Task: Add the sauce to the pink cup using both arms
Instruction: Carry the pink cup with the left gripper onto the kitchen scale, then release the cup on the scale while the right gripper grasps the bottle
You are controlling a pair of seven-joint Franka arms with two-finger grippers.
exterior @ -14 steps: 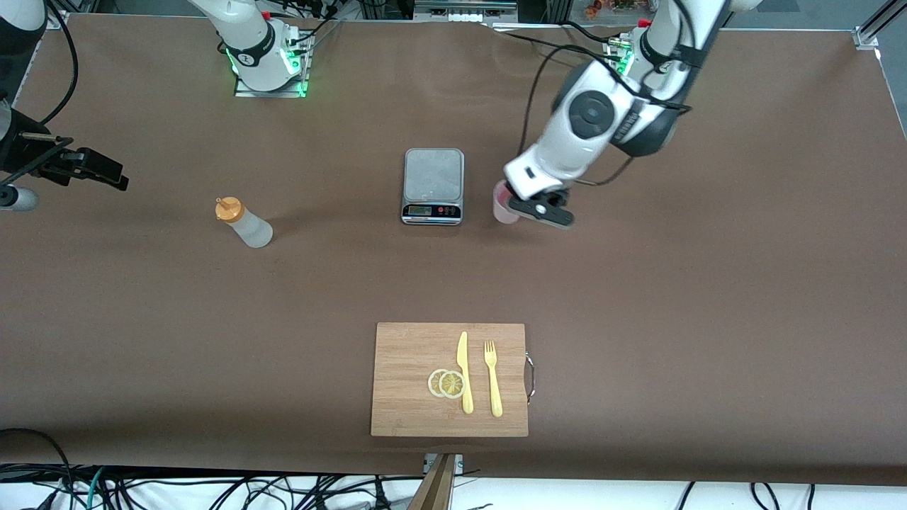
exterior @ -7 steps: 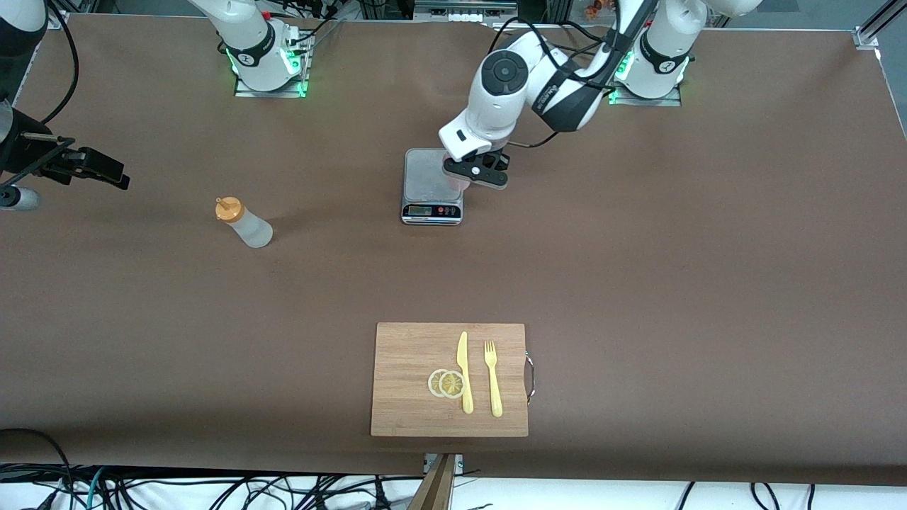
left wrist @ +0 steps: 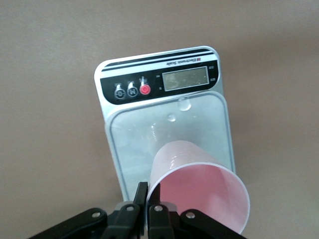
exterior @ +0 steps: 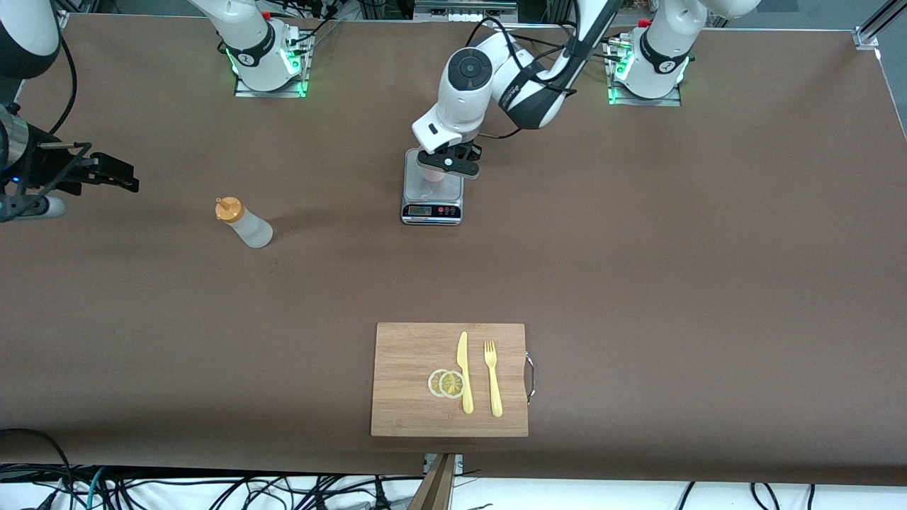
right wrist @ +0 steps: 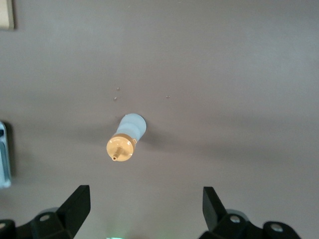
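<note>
My left gripper (exterior: 448,160) is shut on the rim of the pink cup (left wrist: 199,191), one finger inside and one outside, and holds it over the platform of the kitchen scale (exterior: 433,185). In the front view only a sliver of the cup (exterior: 431,174) shows under the gripper. The sauce bottle (exterior: 243,222), whitish with an orange cap, stands on the table toward the right arm's end. My right gripper (exterior: 113,171) is open and empty, up in the air at the right arm's end. The right wrist view looks down on the bottle (right wrist: 127,137) between its fingertips (right wrist: 77,200).
A wooden cutting board (exterior: 411,347) lies near the front edge with two lemon slices (exterior: 446,383), a yellow knife (exterior: 464,372) and a yellow fork (exterior: 492,378). The scale's display and buttons (left wrist: 164,84) face the front camera.
My left arm has carried the pink cup from the table beside the scale to over the scale's platform. My right gripper has shifted slightly toward the bottle.
</note>
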